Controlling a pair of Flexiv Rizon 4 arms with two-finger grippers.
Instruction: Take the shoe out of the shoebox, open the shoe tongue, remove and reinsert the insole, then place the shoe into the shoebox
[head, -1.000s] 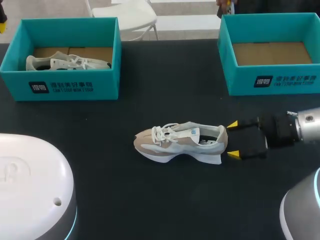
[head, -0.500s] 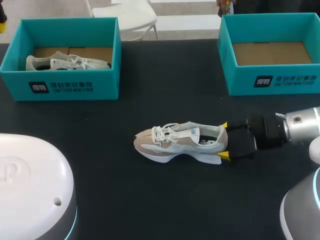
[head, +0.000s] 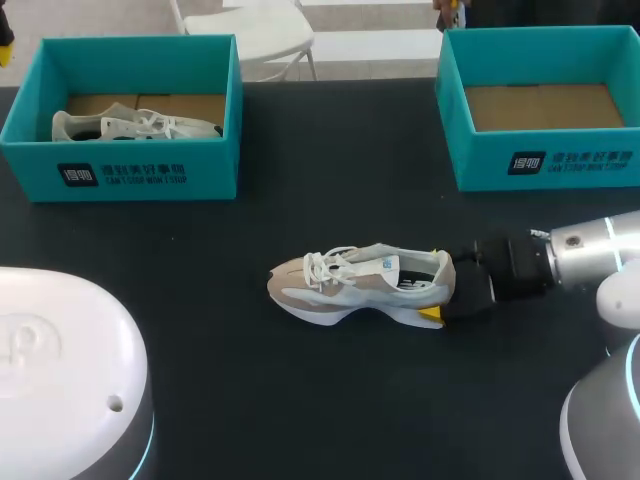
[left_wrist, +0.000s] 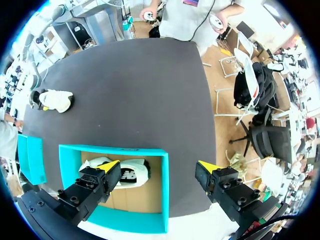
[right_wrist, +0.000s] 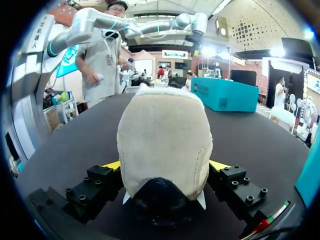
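1. Sneaker (head: 360, 285), beige and white, rests on its sole on the black table (head: 330, 400), about midway between the two teal boxes and nearer the robot than either. Out of any box.
2. Long axis runs across the table: toe toward the robot's left, heel toward its right. Laces (head: 325, 268) look tied.
3. Right gripper (right_wrist: 165, 165) sits at the heel end, low to the table and in line with the long axis. The heel lies between its fingers (right_wrist: 218, 164), one yellow tip on each flank. Released: the fingers are spread, and no squeeze shows in the heel padding.
4. Relation that counts: the sneaker extends straight ahead of the right gripper, heel first. Judged, a simple closing would pinch the heel across its width. The right arm is much the nearer one.
5. Left gripper (left_wrist: 159, 165) hangs high over the left shoebox (head: 150, 175), well away from the sneaker. Released, wide apart, nothing between the fingers.
6. The left shoebox holds a second sneaker (head: 135, 125), lying along the box.
7. Right shoebox (head: 560, 160) shows only its brown cardboard floor. It stands beyond the right gripper, at the table's far right.
8. Judged stage: tongue and insole work is not yet done, and the heel grasp comes first.
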